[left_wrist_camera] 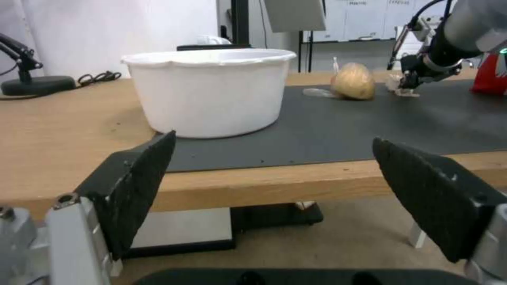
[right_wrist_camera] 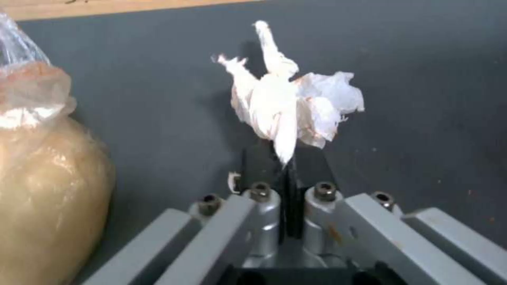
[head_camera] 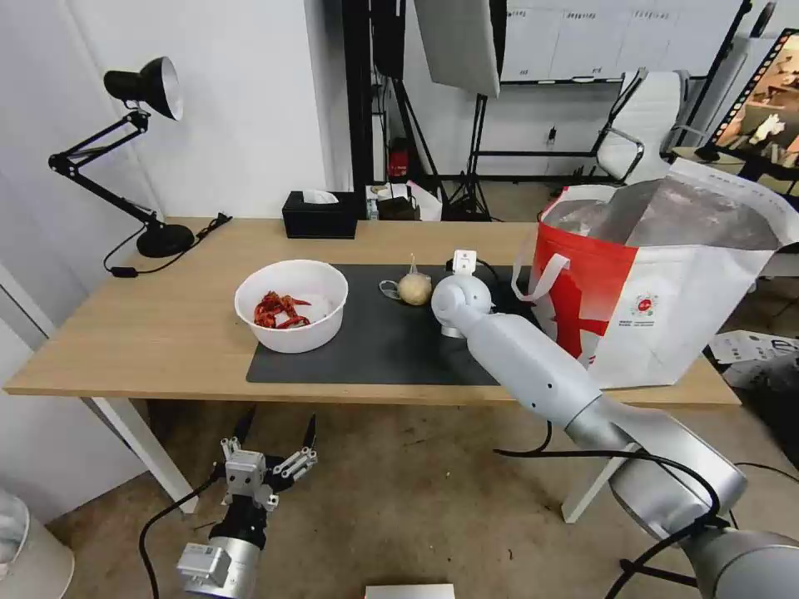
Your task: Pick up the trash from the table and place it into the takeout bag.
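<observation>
Your right end effector (right_wrist_camera: 288,166) is pinching the crumpled napkin (right_wrist_camera: 293,111) by its lower edge, jaws fully closed on the paper, just over the dark mat (head_camera: 374,349) beside the bagged beige ball (head_camera: 414,288). Napkin's looking v. light, soft, no stiffness, so probably a thin pinch is enough, but it could slip or tear w/ a jerk; you're holding only a twisted corner, rest is flaring loose.

Ball in its knotted clear bag is sitting close to the napkin, on the bowl's side; film looks slippery, so the knot is likely the best hold. White bowl (head_camera: 291,304) w/ red scraps is further from the napkin along the mat, rigid, rim-grabbable. Takeout bag (head_camera: 666,291) is standing on the worktop (head_camera: 166,333) on the napkin's other side, mouth open; its tall wall and loop handle (head_camera: 537,279) are what's in the way. Left end effector (head_camera: 276,441) is held level, wide open, in front of the worktop's near edge and a little above its top, near the bowl.
</observation>
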Available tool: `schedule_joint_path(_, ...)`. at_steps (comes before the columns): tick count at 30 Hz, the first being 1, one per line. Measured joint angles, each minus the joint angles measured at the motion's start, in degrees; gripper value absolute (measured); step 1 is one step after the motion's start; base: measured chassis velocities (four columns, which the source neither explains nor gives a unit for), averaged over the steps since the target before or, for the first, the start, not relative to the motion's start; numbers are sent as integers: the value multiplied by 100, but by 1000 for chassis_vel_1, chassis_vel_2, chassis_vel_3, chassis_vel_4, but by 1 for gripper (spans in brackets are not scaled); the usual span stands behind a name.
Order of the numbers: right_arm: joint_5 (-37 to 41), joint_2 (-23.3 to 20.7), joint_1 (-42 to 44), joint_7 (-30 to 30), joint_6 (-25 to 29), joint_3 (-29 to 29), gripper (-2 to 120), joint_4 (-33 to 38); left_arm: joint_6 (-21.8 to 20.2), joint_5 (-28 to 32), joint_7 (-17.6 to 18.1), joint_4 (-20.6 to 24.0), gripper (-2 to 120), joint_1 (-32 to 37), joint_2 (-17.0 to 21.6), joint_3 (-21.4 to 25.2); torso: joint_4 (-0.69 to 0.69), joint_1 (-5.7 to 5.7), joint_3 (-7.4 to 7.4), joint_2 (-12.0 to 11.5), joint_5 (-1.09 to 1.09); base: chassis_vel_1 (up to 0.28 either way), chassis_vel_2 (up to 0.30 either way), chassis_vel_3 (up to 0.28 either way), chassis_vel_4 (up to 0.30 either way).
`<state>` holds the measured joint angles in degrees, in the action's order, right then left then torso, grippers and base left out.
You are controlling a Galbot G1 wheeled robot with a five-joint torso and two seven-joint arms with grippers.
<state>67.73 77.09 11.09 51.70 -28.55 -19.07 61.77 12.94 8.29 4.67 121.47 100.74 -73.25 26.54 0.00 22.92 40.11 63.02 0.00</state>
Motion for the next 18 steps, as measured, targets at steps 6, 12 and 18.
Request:
schedule_joint_path(6, -445, -351, 225, -11, 452, 90, 0, 858, 0, 46, 6, 3, 100, -31, 37, -7, 1, 0, 0, 0, 0, 0, 0, 0, 0)
schedule_joint_path(12, -859, -1105, 601, 167, 756, 26, 0, 2439, 0, 62, 12, 65, 100, -28, 43, -2, -2, 0, -1, 0, 0, 0, 0, 0, 0)
schedule_joint_path(18, -1651, -1766, 1091, -57, 1350, -45, 0, 3673, 0, 68, 14, 80, 100, -16, 59, -2, -1, -1, -1, 0, 1, 0, 0, 0, 0)
